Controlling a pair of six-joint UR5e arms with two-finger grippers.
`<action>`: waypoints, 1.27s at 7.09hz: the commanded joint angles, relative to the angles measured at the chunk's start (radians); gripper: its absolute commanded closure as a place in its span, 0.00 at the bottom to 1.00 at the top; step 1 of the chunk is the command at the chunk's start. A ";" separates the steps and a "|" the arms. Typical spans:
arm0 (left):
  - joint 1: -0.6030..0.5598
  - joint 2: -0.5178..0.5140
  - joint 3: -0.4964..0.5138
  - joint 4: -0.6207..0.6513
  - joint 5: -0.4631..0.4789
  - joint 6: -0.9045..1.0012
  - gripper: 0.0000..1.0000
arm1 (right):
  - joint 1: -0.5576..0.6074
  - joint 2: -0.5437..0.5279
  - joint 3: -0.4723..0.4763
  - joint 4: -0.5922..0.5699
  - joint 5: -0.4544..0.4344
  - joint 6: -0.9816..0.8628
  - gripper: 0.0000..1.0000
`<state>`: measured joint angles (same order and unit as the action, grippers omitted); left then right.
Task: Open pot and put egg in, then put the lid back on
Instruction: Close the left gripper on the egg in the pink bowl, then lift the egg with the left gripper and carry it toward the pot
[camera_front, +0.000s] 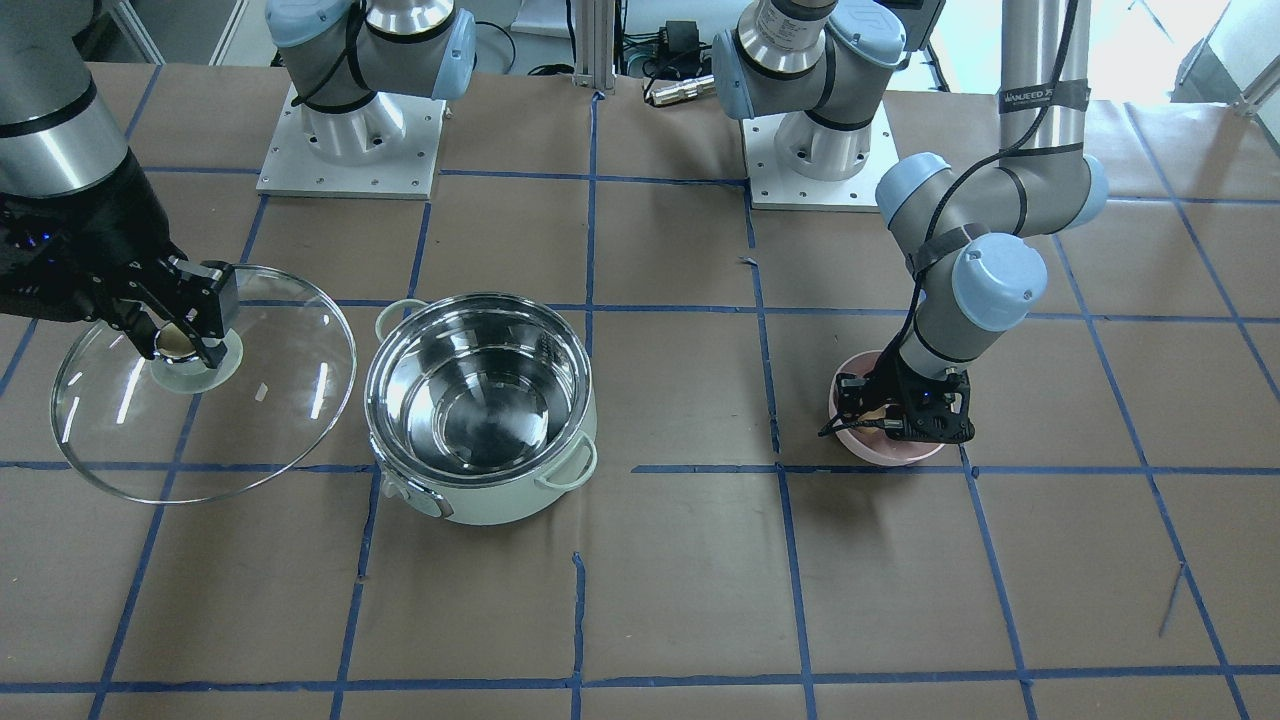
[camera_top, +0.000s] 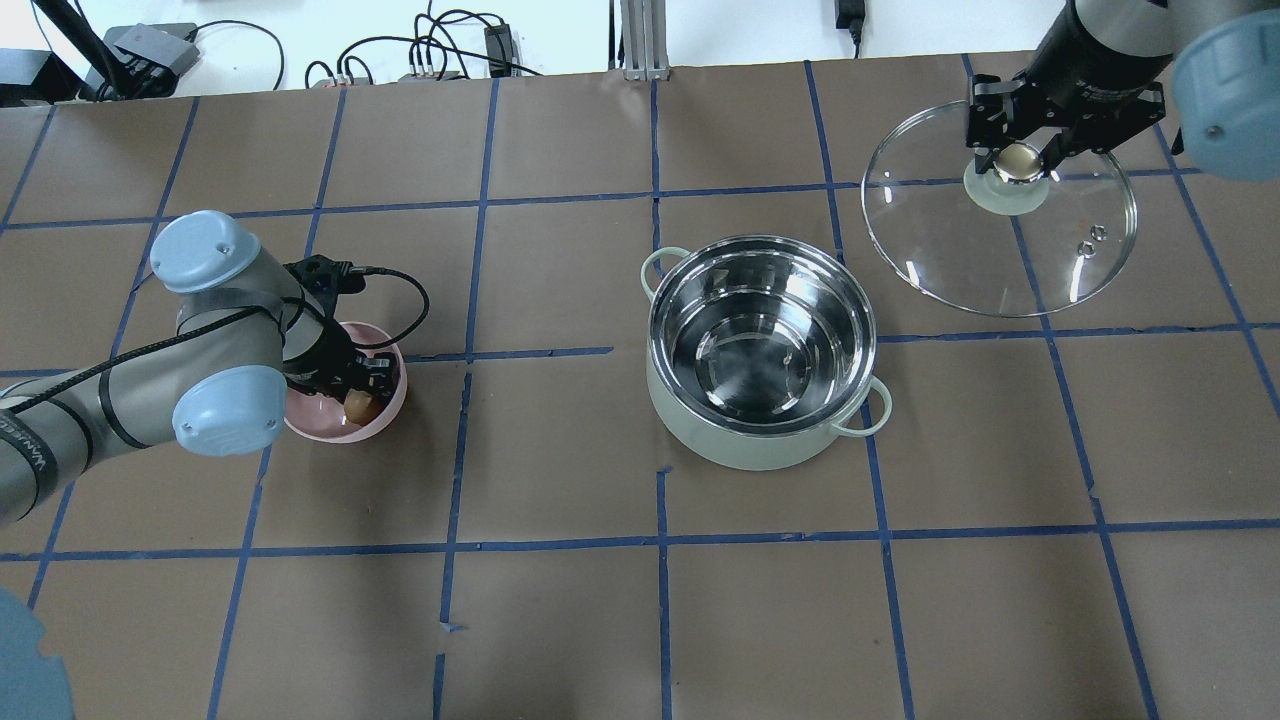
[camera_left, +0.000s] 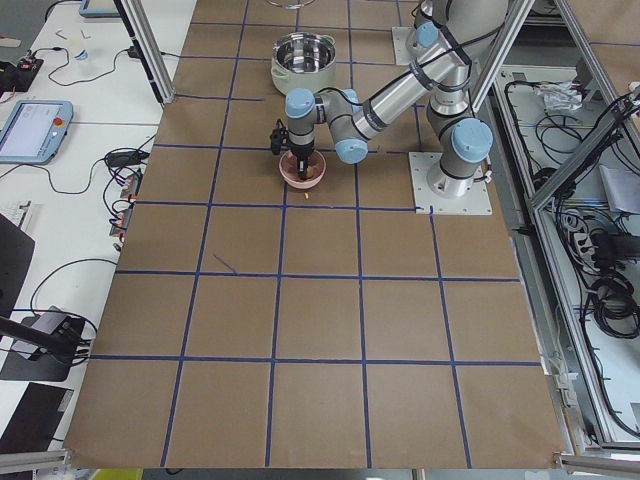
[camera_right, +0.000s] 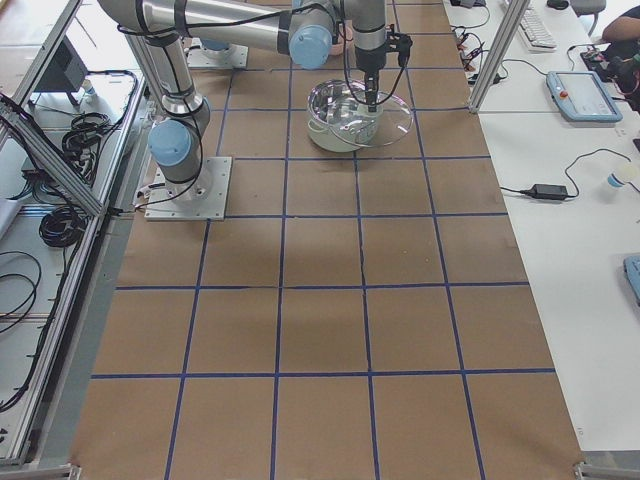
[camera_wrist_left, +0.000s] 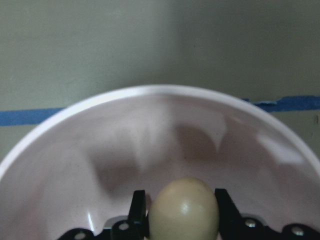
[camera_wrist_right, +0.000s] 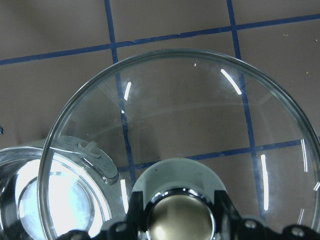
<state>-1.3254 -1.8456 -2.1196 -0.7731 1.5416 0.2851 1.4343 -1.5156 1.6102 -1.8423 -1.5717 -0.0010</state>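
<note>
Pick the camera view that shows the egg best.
Left wrist view: the egg sits close up and large, in the pink bowl. Overhead shows it small; in the front-facing view the left gripper mostly hides it; the side views cannot resolve it.

Tan egg (camera_wrist_left: 184, 210) low in frame, held between two black fingers (camera_wrist_left: 138, 210) of left tool (camera_wrist_left: 181, 202), one finger touching each side. Egg inside pink bowl (camera_wrist_left: 150, 91); resting on bowl floor or lifted: cannot tell. Beyond bowl rim, dull tabletop (camera_wrist_left: 150, 45). Blue tape strip (camera_wrist_left: 30, 117) runs sideways, middle hidden behind bowl.
</note>
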 joint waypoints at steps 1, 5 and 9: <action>0.000 0.006 0.006 0.000 0.000 0.008 0.83 | 0.000 0.000 0.000 0.000 0.018 0.001 0.61; -0.001 0.098 0.085 -0.151 0.003 -0.006 0.83 | 0.000 0.000 0.001 0.000 0.018 0.001 0.61; -0.150 0.129 0.349 -0.455 -0.110 -0.254 0.83 | 0.000 0.000 0.001 0.000 0.018 0.001 0.61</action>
<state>-1.4133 -1.7177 -1.8468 -1.1669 1.4694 0.1282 1.4343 -1.5156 1.6107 -1.8423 -1.5540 0.0000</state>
